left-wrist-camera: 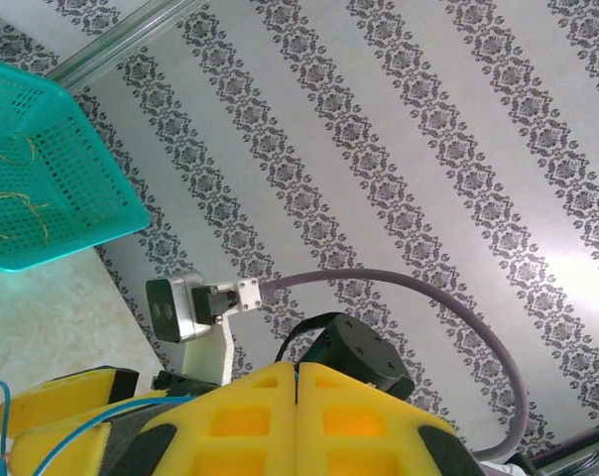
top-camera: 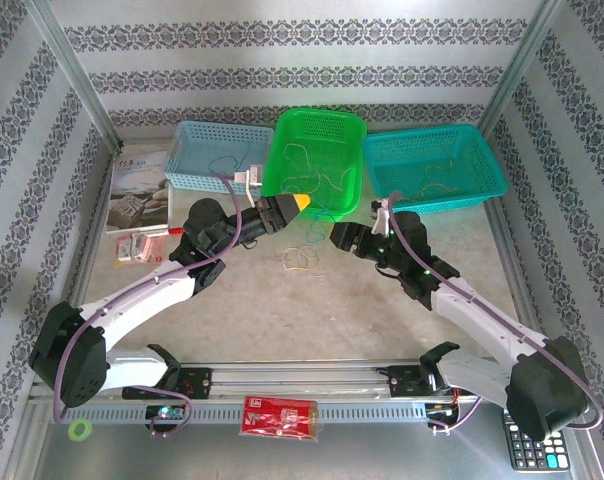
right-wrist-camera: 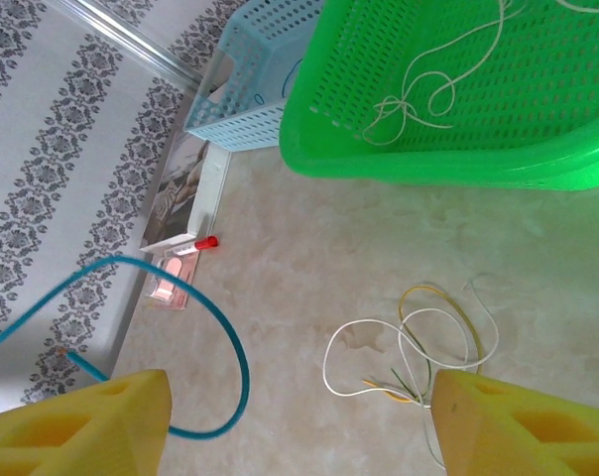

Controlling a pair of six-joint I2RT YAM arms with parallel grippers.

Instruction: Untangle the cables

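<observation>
Top external: left gripper (top-camera: 300, 204) shut, raised. Cables (top-camera: 300, 259) lie loose on the table (top-camera: 372, 320), just beside the right gripper (top-camera: 338, 236) — the nearer arm.
Left wrist: fingers pinch the blue cable (left-wrist-camera: 141, 407).
Right wrist: jaws apart — cables ahead, nearer one fingertip.

Nothing here can actually be read. The booklet (top-camera: 139, 184) at the far left has a line of dark print along its top edge, but it is too small to make out. On the near rail, the red packet (top-camera: 279, 416) wears a white label, and that is a blur too. At the near right, the calculator (top-camera: 531, 448) shows rows of keys whose marks are not legible.
</observation>
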